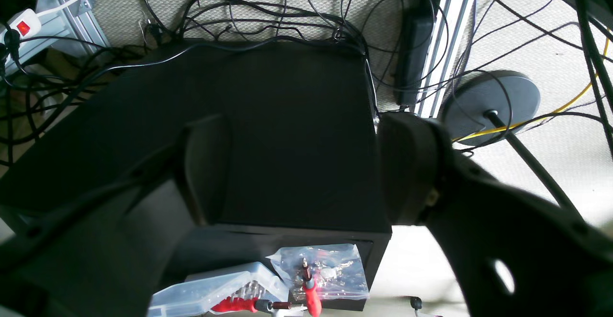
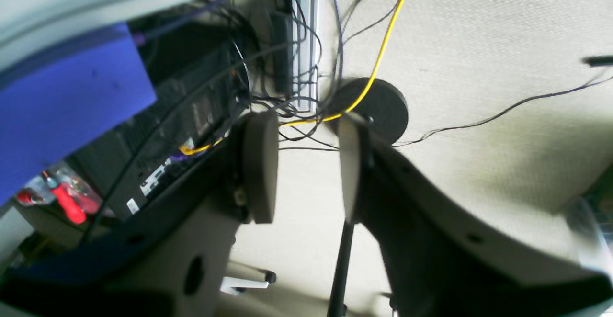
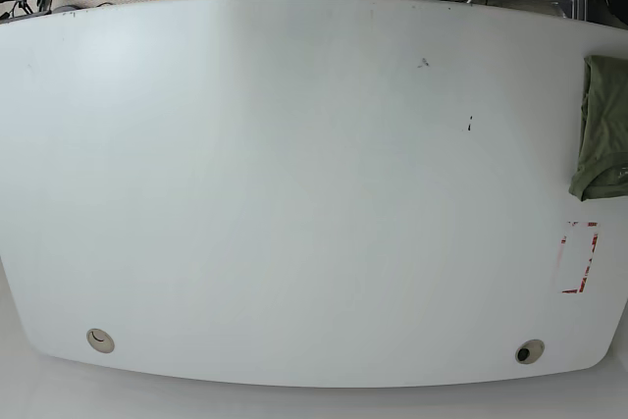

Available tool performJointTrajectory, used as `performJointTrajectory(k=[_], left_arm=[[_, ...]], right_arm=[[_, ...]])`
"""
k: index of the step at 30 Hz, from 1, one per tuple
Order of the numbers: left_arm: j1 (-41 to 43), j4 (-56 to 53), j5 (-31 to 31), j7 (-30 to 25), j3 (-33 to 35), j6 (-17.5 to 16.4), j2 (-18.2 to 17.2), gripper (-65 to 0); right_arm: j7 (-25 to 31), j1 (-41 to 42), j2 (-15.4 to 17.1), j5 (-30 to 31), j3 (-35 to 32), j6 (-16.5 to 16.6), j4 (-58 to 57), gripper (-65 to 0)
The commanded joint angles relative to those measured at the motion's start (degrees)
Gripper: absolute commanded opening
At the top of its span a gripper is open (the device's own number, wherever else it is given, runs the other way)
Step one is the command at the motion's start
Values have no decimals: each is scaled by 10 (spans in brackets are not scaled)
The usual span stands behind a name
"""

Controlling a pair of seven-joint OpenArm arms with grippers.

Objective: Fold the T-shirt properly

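The olive-green T-shirt [image 3: 601,130] lies folded at the table's right edge in the base view, partly cut off by the frame. Neither arm shows in the base view. In the left wrist view, my left gripper [image 1: 306,168] hangs over the floor beside the table, its dark fingers [image 1: 407,168] set wide apart with nothing between them. My right gripper [image 2: 305,164] also looks down at the carpet, its two pads [image 2: 261,164] standing apart with an empty gap. No cloth appears in either wrist view.
The white table [image 3: 294,193] has a red-marked sticker [image 3: 579,257] near the shirt and two cable holes [image 3: 99,340] [image 3: 530,351] at the front. Below lie a black box [image 1: 287,116], tangled cables, a round stand base [image 1: 493,99] and plastic bags of tools [image 1: 321,274].
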Motion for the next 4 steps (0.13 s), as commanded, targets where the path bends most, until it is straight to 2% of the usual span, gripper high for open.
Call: performJointTrajectory(k=[1, 4], left_arm=[[3, 1, 0, -1, 1, 3, -1, -212], [3, 1, 1, -1, 1, 3, 11, -212]], right_arm=[[1, -6, 0, 5, -18, -19, 1, -452], [1, -6, 0, 5, -27, -32, 1, -452]])
